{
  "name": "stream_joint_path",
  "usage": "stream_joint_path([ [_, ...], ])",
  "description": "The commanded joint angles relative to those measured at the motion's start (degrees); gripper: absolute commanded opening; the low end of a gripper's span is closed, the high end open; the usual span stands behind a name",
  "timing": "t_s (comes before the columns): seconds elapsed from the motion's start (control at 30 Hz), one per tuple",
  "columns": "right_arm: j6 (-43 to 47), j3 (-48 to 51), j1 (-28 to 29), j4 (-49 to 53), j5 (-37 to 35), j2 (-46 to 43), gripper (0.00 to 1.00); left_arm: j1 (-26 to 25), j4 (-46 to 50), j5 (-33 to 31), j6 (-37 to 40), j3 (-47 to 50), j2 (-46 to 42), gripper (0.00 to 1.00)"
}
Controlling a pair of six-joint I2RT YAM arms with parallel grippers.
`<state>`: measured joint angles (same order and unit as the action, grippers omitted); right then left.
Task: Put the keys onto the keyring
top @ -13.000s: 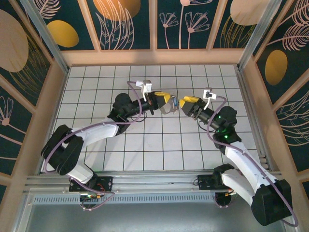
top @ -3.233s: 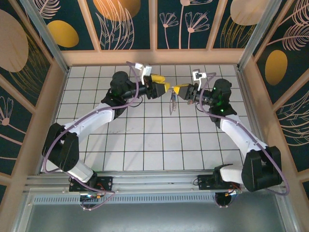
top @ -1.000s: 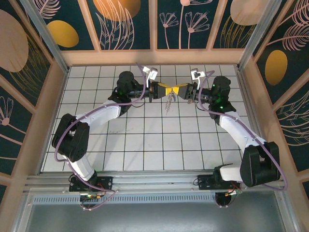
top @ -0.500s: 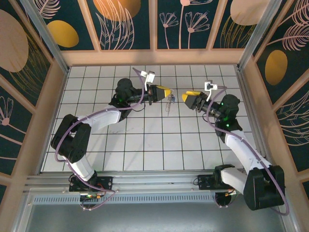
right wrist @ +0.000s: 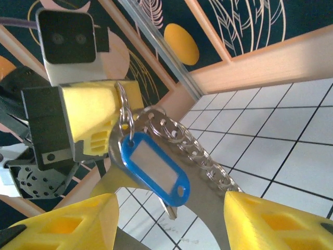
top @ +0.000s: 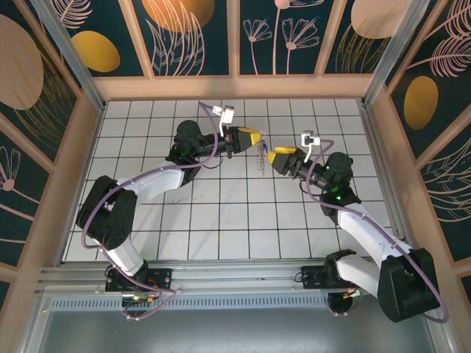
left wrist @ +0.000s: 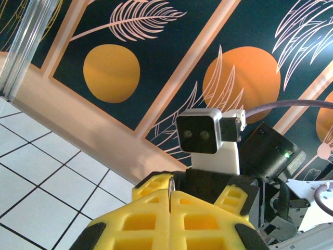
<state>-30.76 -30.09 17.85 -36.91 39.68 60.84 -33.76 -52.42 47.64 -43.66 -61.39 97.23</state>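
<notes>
A white tiled table (top: 221, 220) sits inside a booth of dark panels (top: 199, 37) printed with orange discs and pale leaves.

Above the tiles, between the two arms, hangs the keyring (right wrist: 200, 153), a chain of small pale metal links. It droops from the tips of the left gripper (top: 254, 138). The key (right wrist: 153, 169), with its bright blue plastic head, dangles just under those same fingertips. It appears to be already strung on a small loop of the ring, though the join is hard to make out. A sliver of metal shows below the blue head.

The left gripper is clamped flat on the top loop. In its own wrist view the yellow fingers (left wrist: 135, 229) meet with only a thin edge of ring between them.

The right gripper (top: 278, 159) faces it nearly tip to tip, jaws apart and carrying nothing.

From the right gripper, the key lies straight ahead, just beyond and above the gap between its fingers. The key's long axis slants downward, and the links trail away to the right. The right gripper is the free one, and it is close enough to take the key or steady the ring.
</notes>
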Motion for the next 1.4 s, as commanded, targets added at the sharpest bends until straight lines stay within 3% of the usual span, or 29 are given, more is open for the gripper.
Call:
stream_joint_path([
  [0.0, 2.45, -3.03, 1.53, -1.83, -1.79, 2.3, 0.55, -0.37, -3.39, 0.05, -0.73, -0.31, -1.43, 0.0],
  [0.23, 3.3, -6.06, 2.19, -2.13, -1.46, 6.69, 0.48, -0.75, -3.13, 0.19, -0.75, -0.67, -1.44, 0.0],
  [0.5, 4.72, -6.84, 3.41, -0.58, 1.1, 6.66, 0.0, -0.94, -4.85, -2.07, -1.98, -0.24, -1.64, 0.0],
  [0.77, 5.1, -3.86, 4.68, 1.74, -0.55, 2.62, 0.0, -0.9, -6.39, -5.36, -2.22, 1.18, -3.62, 0.0],
  [1.07, 8.86, -7.91, 11.27, 6.22, -1.54, 7.71, 0.0, -0.96, -8.04, -5.61, -2.97, 1.96, -3.63, 0.0],
  [1.37, 10.44, -9.1, 11.52, 9.04, -2.12, 8.36, 0.0, -0.94, -8.9, -6.05, -3.33, 2.48, -3.39, 0.0],
])
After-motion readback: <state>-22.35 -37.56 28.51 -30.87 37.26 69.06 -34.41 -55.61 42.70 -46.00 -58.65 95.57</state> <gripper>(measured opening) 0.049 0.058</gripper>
